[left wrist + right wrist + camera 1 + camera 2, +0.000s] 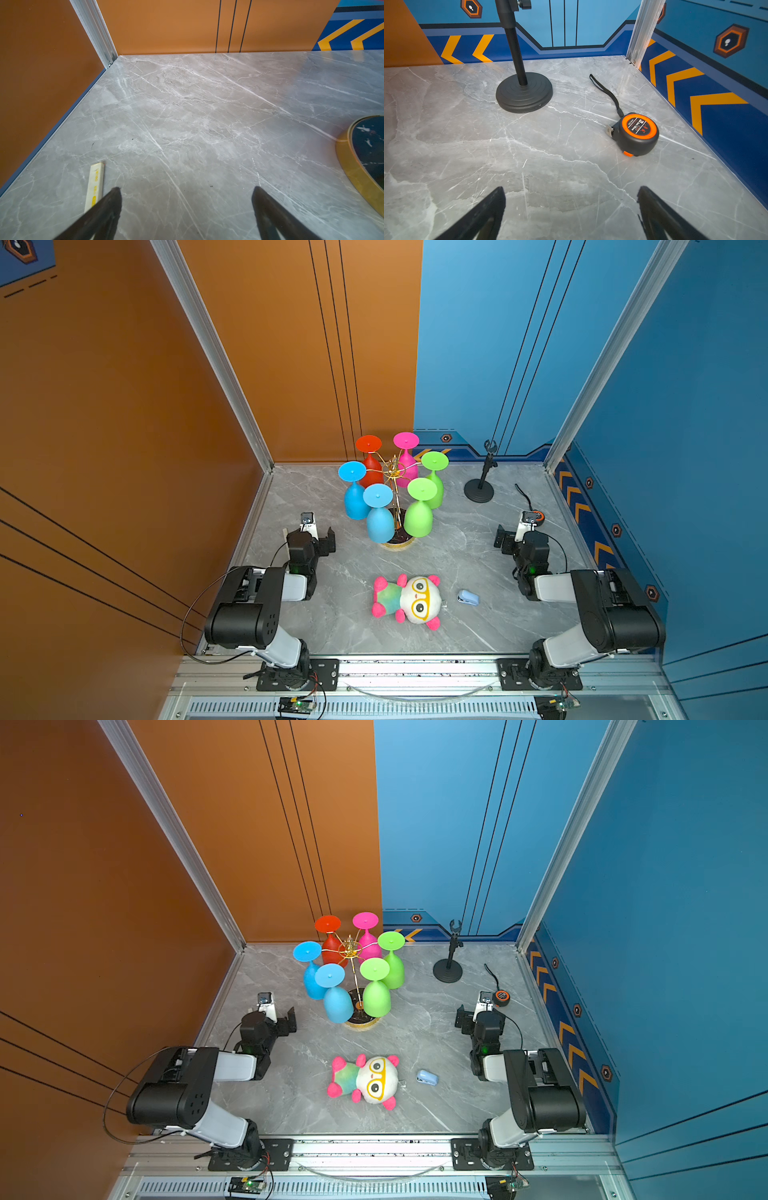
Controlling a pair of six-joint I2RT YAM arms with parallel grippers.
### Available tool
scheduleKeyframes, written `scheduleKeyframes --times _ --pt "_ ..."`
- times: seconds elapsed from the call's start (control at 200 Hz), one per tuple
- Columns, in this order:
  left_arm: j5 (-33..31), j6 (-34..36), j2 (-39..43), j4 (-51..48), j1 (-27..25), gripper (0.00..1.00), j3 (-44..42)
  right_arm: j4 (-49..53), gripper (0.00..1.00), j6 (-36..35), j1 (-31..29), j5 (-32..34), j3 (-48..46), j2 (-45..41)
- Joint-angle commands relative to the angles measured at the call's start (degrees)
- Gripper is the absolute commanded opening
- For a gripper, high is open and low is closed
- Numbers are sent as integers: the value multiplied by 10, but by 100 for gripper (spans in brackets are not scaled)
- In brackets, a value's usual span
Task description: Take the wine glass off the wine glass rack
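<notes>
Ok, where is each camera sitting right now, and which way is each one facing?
Both top views: high over the near edge, looking down and back at the whole table and the wine glass rack; both arms show, left gripper and right gripper open.
Left wrist: low over the table, facing the back left corner; its own fingertips show.
Right wrist: low, facing the back right corner, black stand and tape measure; its fingertips show.
Shared: the rack's base shows in the left wrist and top views.

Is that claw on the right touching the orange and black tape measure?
Apart. The right wrist view shows bare marble table between the open right gripper and the tape measure.
</notes>
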State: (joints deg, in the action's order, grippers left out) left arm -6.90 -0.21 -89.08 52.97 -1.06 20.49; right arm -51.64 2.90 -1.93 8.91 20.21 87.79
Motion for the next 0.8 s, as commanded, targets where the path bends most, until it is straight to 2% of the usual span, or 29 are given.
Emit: scheduleKeyframes --times 0.0,0.726,0.796 --pt "12 2 -7 5 4 98 11 -7 100 7 -4 8 11 8" --pt "-4 2 -6 6 -1 98 10 -7 100 7 -3 9 11 8" --pt "-7 0 1 3 1 98 10 17 100 8 -4 19 19 -2"
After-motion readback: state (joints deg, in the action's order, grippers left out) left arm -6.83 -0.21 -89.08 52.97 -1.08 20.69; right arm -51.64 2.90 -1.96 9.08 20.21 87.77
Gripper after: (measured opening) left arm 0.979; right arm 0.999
